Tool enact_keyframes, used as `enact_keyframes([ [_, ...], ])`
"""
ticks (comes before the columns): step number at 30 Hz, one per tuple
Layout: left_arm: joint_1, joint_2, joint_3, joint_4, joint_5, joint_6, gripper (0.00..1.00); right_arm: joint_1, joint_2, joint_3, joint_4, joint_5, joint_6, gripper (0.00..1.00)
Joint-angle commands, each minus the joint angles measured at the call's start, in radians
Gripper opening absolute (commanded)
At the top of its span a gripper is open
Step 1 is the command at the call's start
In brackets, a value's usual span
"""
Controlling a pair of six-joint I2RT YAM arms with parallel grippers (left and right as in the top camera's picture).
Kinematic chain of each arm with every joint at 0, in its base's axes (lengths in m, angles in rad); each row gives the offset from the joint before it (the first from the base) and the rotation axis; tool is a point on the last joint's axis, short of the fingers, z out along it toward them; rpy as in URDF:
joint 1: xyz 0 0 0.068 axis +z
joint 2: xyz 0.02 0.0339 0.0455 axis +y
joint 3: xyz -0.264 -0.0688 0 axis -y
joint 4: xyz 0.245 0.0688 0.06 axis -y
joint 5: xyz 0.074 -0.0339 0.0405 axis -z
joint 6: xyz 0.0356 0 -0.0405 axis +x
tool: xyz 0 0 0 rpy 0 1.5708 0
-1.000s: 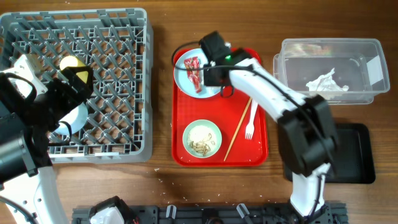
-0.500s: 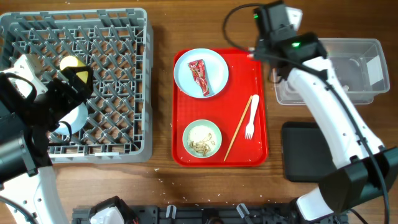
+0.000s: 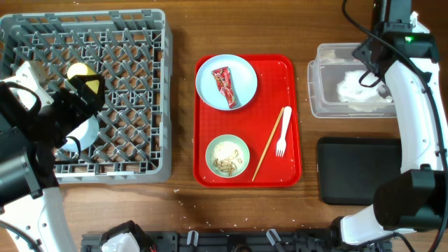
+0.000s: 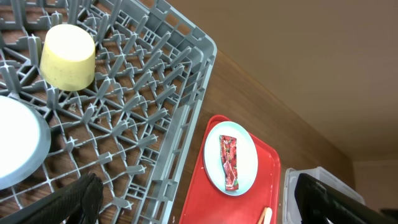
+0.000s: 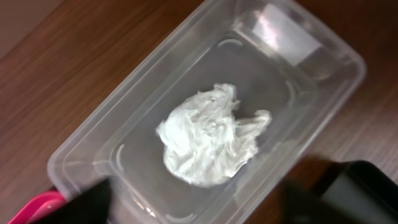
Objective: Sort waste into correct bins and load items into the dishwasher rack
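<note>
Right pincer (image 5: 221, 202) wide, empty, above clear rectangular plastic tub (image 3: 318, 98); red printed snack wrapper (image 3: 225, 87) lies well to its left, long axis roughly near-to-far; left pincer (image 4: 202, 202) wide too.

There is one grey dishwasher rack (image 3: 126, 42), one red tray (image 3: 280, 77) and one wooden surface (image 3: 182, 105) under them. The bins number two: one clear tub (image 3: 313, 84) and one black tray (image 3: 357, 171). The dishes come to one pale blue plate (image 3: 208, 87), one yellow cup (image 3: 79, 72) and two bowls, a mint green bowl (image 3: 209, 147) and a light blue bowl (image 4: 15, 146). There is one white fork (image 3: 283, 133) and one wooden chopstick (image 3: 267, 147). The waste is one red wrapper (image 3: 225, 85), one crumpled tissue (image 5: 211, 140) and one heap of food scraps (image 3: 227, 159).
</note>
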Motion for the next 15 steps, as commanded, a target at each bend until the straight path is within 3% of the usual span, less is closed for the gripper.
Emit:
enact_keyframes([
  [1,-0.003,-0.005,0.002,0.003,-0.002,0.009,1.00,0.002,-0.004,-0.010,0.041,-0.202,-0.160,1.00],
  [3,-0.003,-0.005,0.002,0.002,-0.002,0.009,1.00,0.003,-0.004,-0.010,0.067,-0.379,-0.279,1.00],
  [5,-0.003,-0.005,0.002,0.003,-0.002,0.009,1.00,0.011,-0.004,-0.010,0.090,-0.699,-0.470,1.00],
  [8,-0.003,-0.003,0.002,0.002,-0.002,0.009,1.00,0.060,-0.005,-0.010,0.100,-0.948,-0.588,0.99],
  [11,-0.003,0.000,0.002,0.002,-0.002,0.009,1.00,0.154,-0.005,-0.010,0.112,-0.924,-0.604,1.00],
  [15,-0.003,0.000,0.002,0.002,-0.002,0.010,1.00,0.327,0.002,-0.011,0.139,-0.729,-0.602,1.00],
])
